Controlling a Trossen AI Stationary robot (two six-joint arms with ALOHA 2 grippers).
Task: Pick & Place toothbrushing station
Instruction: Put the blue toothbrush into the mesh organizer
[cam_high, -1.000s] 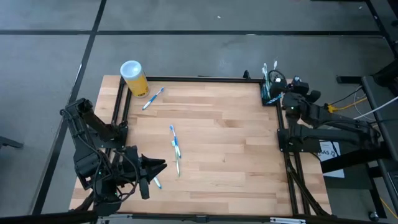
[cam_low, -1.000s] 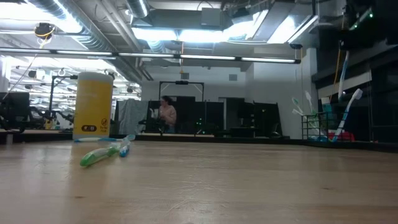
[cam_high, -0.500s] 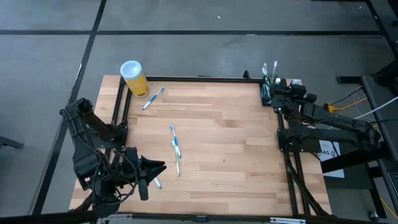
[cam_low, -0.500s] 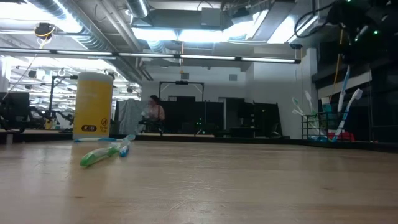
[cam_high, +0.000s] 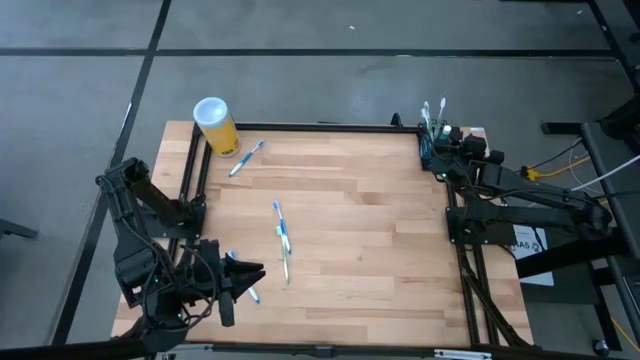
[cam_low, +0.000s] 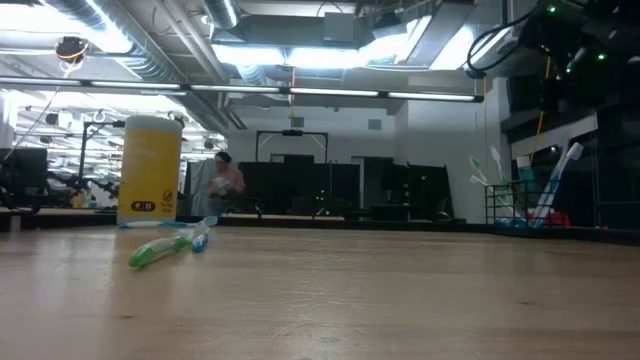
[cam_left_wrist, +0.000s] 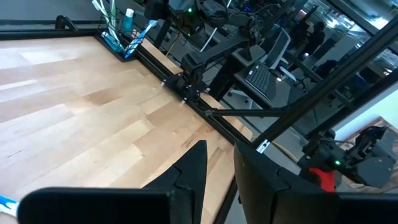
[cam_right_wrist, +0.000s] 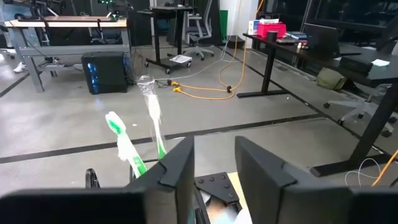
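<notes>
The station (cam_high: 431, 150) is sitting at the table's (cam_high: 360, 250) far right corner, brushes upright inside. The right gripper (cam_high: 446, 148) is hanging directly over it, fingers spread apart and holding nothing, having just let go of a toothbrush put into it. The left gripper (cam_high: 240, 277) is waiting near the front left edge, fingers slightly parted around nothing.

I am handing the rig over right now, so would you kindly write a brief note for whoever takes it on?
Right gripper: at the far right corner of the table, over the toothbrushing station, fingers apart in its wrist view; no grip visible.
Left gripper: waits at the near left edge, holding nothing.
Things: the station holds several brushes. The yellow cup stands at the far left corner. Loose toothbrushes lie beside the cup, mid-table and by the left gripper.
Done: station stands in the corner.
Left: probably the loose brushes.
</notes>
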